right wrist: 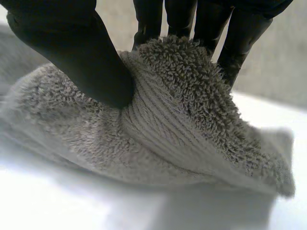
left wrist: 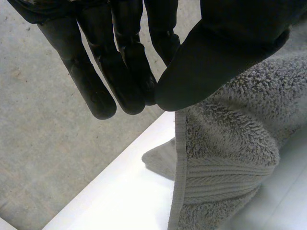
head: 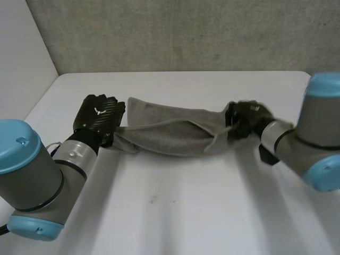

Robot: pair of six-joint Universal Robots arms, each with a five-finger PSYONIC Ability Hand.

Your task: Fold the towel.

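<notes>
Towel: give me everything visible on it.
The towel is grey terry cloth with a ribbed band and a stitched hem near each end. It is bunched into a long, loosely folded strip that spans the white table and sags between the two hands. The left hand pinches one end between thumb and fingers; the right hand pinches the other end the same way.

The towel (head: 170,130) spans the middle of the frame from the left hand (head: 98,118) to the right hand (head: 245,119), each pinching one end, and it bars the straight way across. The tabletop (head: 175,207) lies bare at lower centre, between the left arm (head: 37,180) and the right arm (head: 313,143). It is also bare in a strip above the towel, up to the grey wall (head: 186,32). A white side wall (head: 21,53) closes the upper left.
</notes>
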